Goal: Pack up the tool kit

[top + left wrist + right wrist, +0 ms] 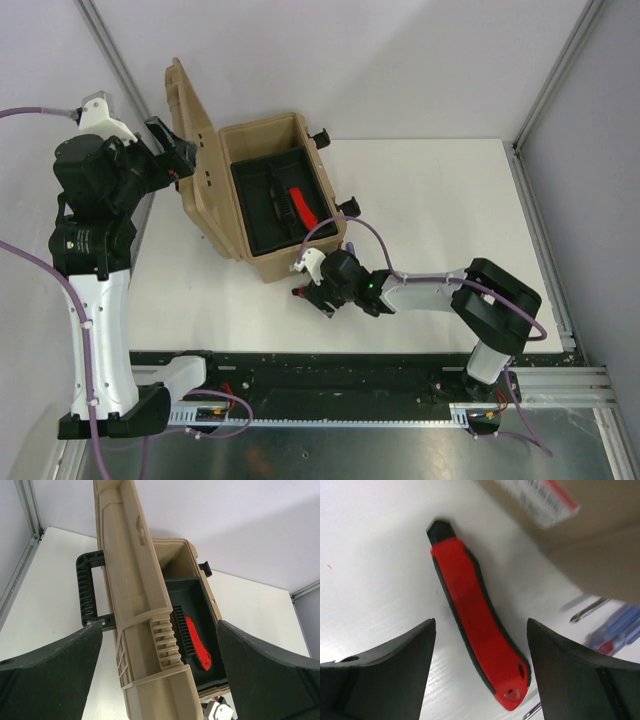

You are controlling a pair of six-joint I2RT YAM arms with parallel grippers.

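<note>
The tan toolbox (262,190) stands open at the table's back left, its lid (190,130) upright on the left. One red-handled tool (298,205) lies in its black inner tray (262,200). My left gripper (172,150) is open by the lid's black handle (86,592); in the left wrist view its fingers (60,665) straddle the lid edge (145,630) without touching. My right gripper (312,290) is open, low over the table by the box's front. A second red-handled tool (475,625) lies between its fingers (395,665), untouched.
A blue-red screwdriver (615,630) and a metal screwdriver tip (587,609) lie on the white table (440,210) beside the box's front wall (600,545). Black latches (322,135) stick out from the box. Grey walls and metal rails (545,240) bound the table.
</note>
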